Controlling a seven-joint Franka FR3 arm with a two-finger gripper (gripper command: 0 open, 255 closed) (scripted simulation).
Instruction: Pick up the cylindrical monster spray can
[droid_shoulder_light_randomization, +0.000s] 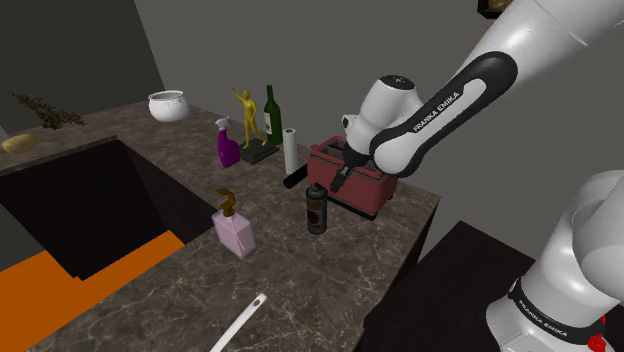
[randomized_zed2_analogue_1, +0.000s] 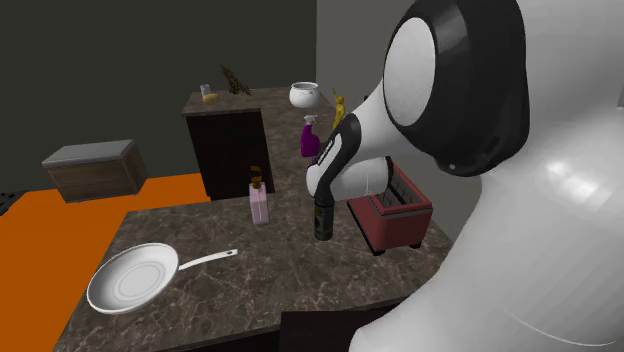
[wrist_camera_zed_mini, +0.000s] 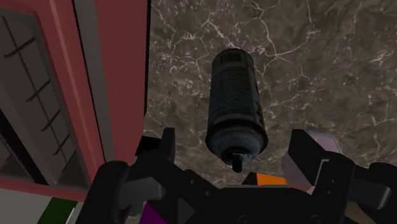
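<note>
Tool (wrist_camera_zed_mini: 234, 145), fingers (wrist_camera_zed_mini: 167, 145) apart, above spray can (wrist_camera_zed_mini: 235, 95)

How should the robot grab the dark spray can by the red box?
Probably around the round body of the dark cylindrical spray can, coming from above: it stands upright, and the open black gripper fits either side. The nozzle looks too small.

My fingers (wrist_camera_zed_mini: 159, 153) are black and the can (wrist_camera_zed_mini: 236, 108) dark grey. The worktop (wrist_camera_zed_mini: 318, 70) is brown, veined white; toaster (droid_shoulder_light_randomization: 375, 195) dull red, floor (droid_shoulder_light_randomization: 60, 280) orange, spray bottle (droid_shoulder_light_randomization: 228, 147) purple, soap bottle (droid_shoulder_light_randomization: 235, 234) pale pink.
</note>
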